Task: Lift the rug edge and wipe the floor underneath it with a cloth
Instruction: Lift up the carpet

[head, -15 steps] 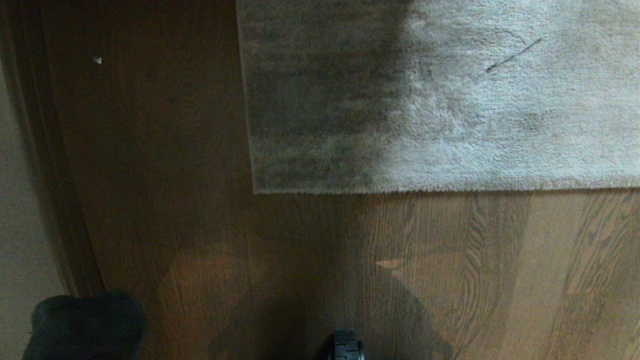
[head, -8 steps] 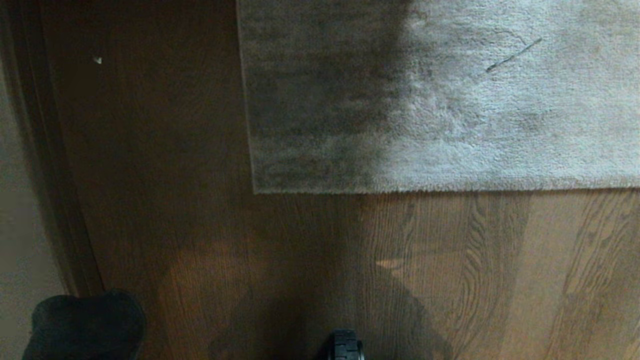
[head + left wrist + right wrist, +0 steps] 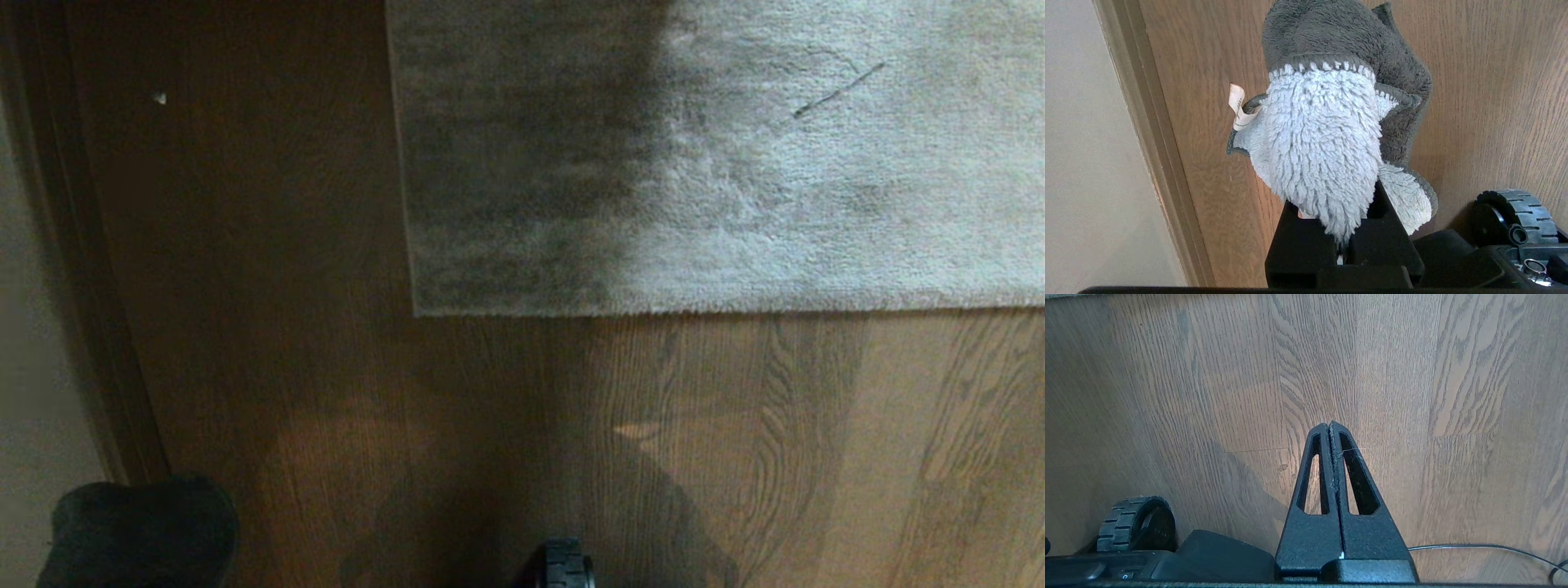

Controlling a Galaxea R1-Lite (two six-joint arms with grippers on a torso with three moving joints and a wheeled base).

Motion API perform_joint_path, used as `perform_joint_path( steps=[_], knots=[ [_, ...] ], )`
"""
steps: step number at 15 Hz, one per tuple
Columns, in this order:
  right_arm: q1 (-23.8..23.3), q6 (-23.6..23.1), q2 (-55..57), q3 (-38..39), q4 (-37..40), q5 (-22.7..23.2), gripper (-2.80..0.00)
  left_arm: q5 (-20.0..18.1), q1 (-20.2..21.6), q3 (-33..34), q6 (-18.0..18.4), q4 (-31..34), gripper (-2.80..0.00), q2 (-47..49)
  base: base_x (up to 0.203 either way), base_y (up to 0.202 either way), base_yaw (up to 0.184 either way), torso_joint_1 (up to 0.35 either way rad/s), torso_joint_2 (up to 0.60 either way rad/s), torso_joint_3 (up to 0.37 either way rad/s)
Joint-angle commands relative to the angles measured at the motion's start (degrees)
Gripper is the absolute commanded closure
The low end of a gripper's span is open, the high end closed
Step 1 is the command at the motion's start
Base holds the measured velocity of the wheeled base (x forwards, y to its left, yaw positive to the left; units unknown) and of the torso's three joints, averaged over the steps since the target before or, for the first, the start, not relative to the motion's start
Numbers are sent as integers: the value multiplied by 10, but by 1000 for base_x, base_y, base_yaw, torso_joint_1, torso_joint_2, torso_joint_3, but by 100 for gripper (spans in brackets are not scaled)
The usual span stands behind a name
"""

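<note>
A: Where do we find the rug edge (image 3: 718,310)?
B: Lying flat on the floor (image 3: 735,441), its corner toward our left, unlifted.
A: And the cloth (image 3: 1323,151)?
B: Our left claw (image 3: 1341,241) is clamped on it near the skirting board (image 3: 1155,143), above the boards.
A: The right claw (image 3: 1329,426)?
B: Pressed together, empty, above bare floor beside a wheel (image 3: 1133,522).

Left pincer (image 3: 1345,228) fingertips under cloth (image 3: 1323,143)

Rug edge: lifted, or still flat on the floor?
Flat. The rug edge lies straight against the floor with no backing showing.
</note>
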Motion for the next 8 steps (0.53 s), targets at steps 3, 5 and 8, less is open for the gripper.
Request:
perform_joint_path(
  steps=[3,5,8],
  knots=[
    [0,-16,0,0,-3,2,0,0,0,0,0,0,0,0,0,0,0,0,0,0],
    [0,-14,0,-6,-2,3,0,0,0,0,0,0,0,0,0,0,0,0,0,0],
    [0,-14,5,-32,8,25,0,0,0,0,0,0,0,0,0,0,0,0,0,0]
  ],
)
